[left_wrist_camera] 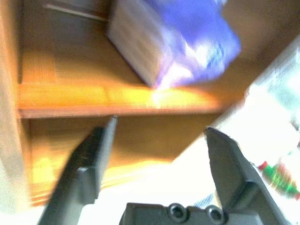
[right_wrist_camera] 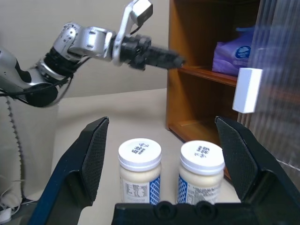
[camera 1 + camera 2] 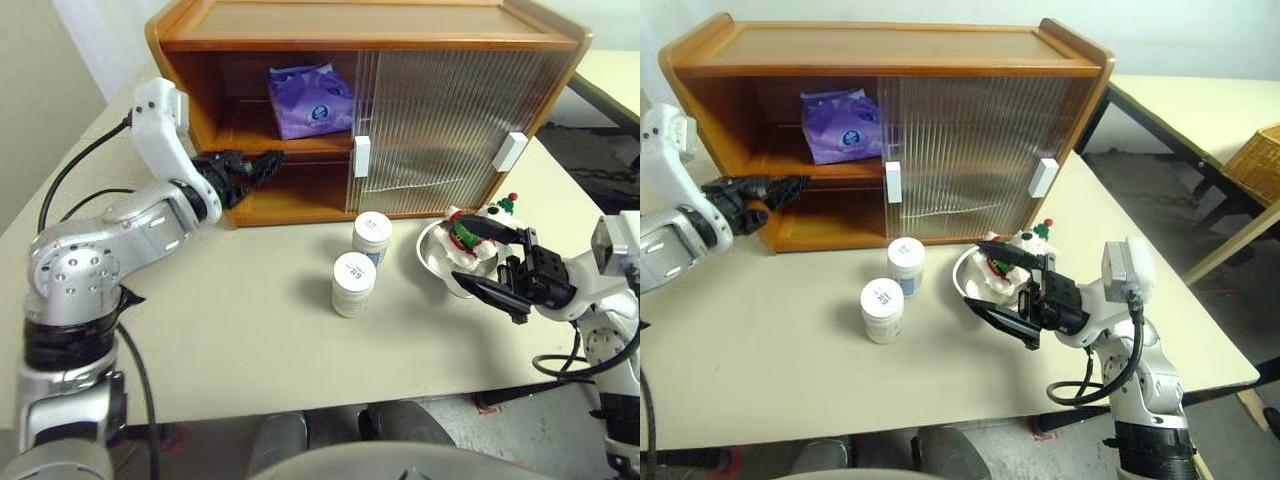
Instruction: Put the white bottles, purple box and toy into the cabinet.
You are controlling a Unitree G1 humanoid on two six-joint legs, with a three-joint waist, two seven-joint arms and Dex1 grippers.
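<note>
The cabinet (image 3: 370,40) stands at the back of the table, its left half open. The purple box (image 3: 310,100) lies on the upper shelf. My left gripper (image 3: 262,163) is open and empty, level with that shelf's front edge, just outside it. Two white bottles (image 3: 372,236) (image 3: 353,284) stand upright on the table in front of the cabinet. The toy (image 3: 470,235) sits in a white bowl (image 3: 432,255) to their right. My right gripper (image 3: 497,262) is wide open at the bowl's right side, one finger over the toy, one by the bowl's near rim, holding nothing.
Ribbed sliding doors (image 3: 450,120) with white handles (image 3: 361,156) cover the cabinet's right half. The lower shelf (image 3: 290,200) is bare. A second table (image 3: 1180,110) and a wicker basket (image 3: 1260,160) stand beyond the table's right edge.
</note>
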